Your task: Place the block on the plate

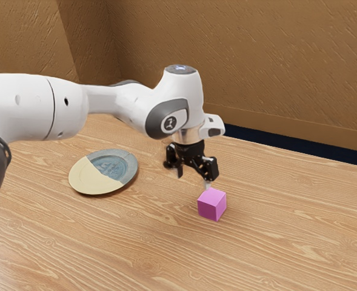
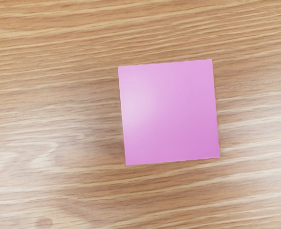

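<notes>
My black gripper (image 1: 194,178) is open above the table, with its fingers apart and nothing between them. The pink block (image 1: 212,205) rests on the wood just below the gripper and a little toward the exterior view's right. In the wrist view the block's flat top (image 2: 170,112) faces the camera, with bare wood on every side of it. The round plate (image 1: 85,179), part cream and part blue-grey, lies on the table at the exterior view's left, well apart from the block.
The wooden table (image 1: 275,233) extends around the block and plate. A brown textured wall (image 1: 275,66) stands behind it, with a dark strip (image 1: 311,153) along its base. The arm reaches over the table behind the plate.
</notes>
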Controlling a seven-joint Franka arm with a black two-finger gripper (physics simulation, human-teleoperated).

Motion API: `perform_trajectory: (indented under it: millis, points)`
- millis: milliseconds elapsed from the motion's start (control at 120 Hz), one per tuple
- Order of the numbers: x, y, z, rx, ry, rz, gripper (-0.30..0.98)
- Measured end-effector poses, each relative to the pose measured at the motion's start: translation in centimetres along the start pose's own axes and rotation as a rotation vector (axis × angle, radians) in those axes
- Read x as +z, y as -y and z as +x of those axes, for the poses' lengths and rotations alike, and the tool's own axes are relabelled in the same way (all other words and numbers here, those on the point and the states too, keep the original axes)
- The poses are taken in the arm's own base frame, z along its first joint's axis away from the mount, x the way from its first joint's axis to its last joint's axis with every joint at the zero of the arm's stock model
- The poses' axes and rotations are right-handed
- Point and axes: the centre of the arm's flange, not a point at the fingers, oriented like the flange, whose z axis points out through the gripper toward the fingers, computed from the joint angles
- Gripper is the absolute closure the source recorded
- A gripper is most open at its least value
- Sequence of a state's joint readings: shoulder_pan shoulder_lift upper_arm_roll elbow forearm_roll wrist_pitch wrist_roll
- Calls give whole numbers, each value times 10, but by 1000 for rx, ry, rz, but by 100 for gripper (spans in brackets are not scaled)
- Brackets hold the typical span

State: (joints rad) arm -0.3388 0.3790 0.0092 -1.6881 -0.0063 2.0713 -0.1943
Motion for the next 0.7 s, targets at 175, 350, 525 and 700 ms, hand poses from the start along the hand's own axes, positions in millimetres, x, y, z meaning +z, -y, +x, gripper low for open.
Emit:
perform_trajectory:
  millis: [175,350,525,700]
  points:
    - [17,-12,19,-14,-2,-6,0]
    - [36,-22,32,-22,6,-11,0]
    - [50,-32,42,-21,9,-18,0]
    - [64,-31,46,-28,24,-30,0]
